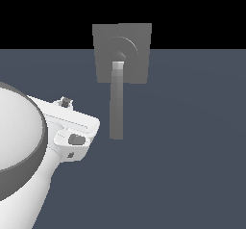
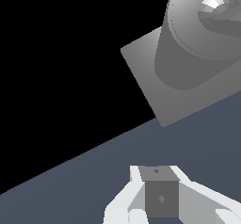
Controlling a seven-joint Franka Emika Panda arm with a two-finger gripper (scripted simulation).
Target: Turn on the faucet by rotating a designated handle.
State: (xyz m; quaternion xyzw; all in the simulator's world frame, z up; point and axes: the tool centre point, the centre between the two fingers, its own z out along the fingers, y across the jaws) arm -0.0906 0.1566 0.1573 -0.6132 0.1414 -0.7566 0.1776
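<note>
The faucet (image 1: pixel 122 52) is a matte grey square block with a raised ring, standing at the far middle of the exterior view. The handle (image 1: pixel 116 103) is a long grey bar that reaches from the ring's centre toward the camera, with its lighter end at the ring. My gripper (image 1: pixel 66 101) is to the exterior view's left of the handle and apart from it; only a dark fingertip shows above the white hand. In the wrist view the fingers (image 2: pixel 161 197) look closed together and hold nothing, and the faucet block (image 2: pixel 150 72) and its round body (image 2: pixel 193 44) lie ahead.
The robot's large glossy white-and-grey body (image 1: pixel 19 151) fills the lower part of the exterior view's left. A flat dark blue-grey floor (image 1: pixel 192 151) lies under everything, with black background beyond.
</note>
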